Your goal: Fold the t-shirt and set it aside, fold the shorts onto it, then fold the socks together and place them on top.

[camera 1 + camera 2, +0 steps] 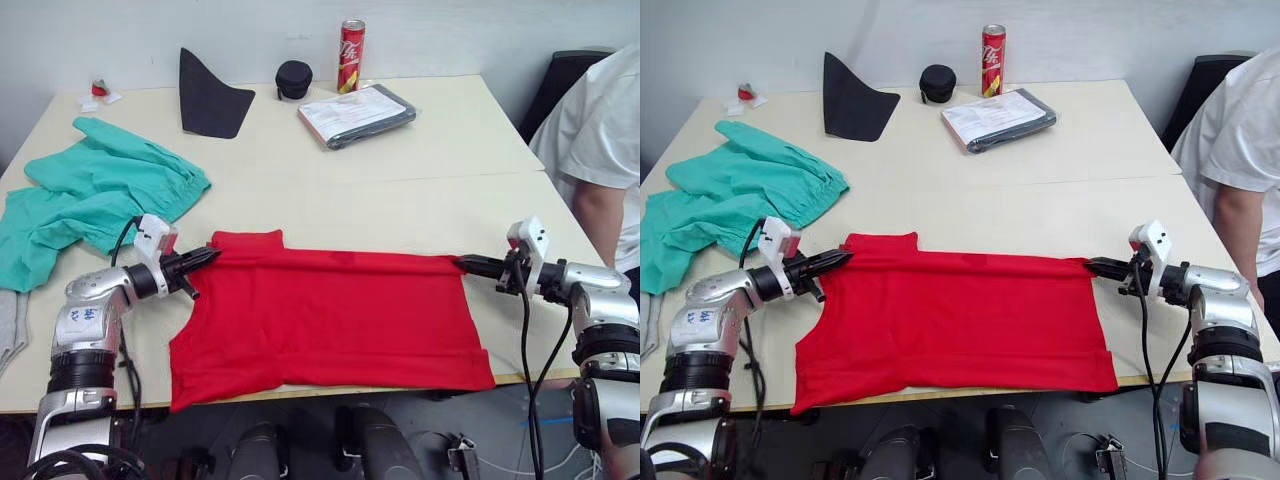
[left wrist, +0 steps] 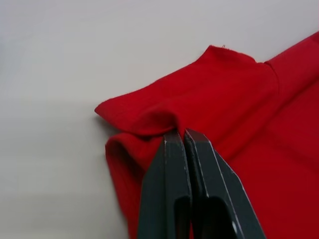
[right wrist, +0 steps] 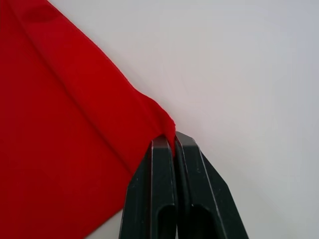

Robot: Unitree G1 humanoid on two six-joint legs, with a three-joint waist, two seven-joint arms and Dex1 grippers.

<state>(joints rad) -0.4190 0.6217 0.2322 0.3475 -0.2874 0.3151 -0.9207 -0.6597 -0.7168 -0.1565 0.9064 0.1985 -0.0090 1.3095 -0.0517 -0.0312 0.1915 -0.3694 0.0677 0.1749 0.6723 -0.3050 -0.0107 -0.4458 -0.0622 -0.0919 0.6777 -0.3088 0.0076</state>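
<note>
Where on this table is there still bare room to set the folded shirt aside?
The widest bare stretch of table lies between the t-shirt and the plastic-wrapped packet, running toward the right edge. A smaller patch sits between the shorts and the black fabric piece. The left side is crowded by the shorts, and each claw, left and right, pinches a shirt corner.

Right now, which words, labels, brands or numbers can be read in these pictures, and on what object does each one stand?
Red can: white vertical script, too small to read with certainty.
Packet of papers: printed lines, too small to read.
Left forearm sticker: blue marks, too blurred to read.
T-shirt, shorts and black fabric piece: no text shows.
</note>
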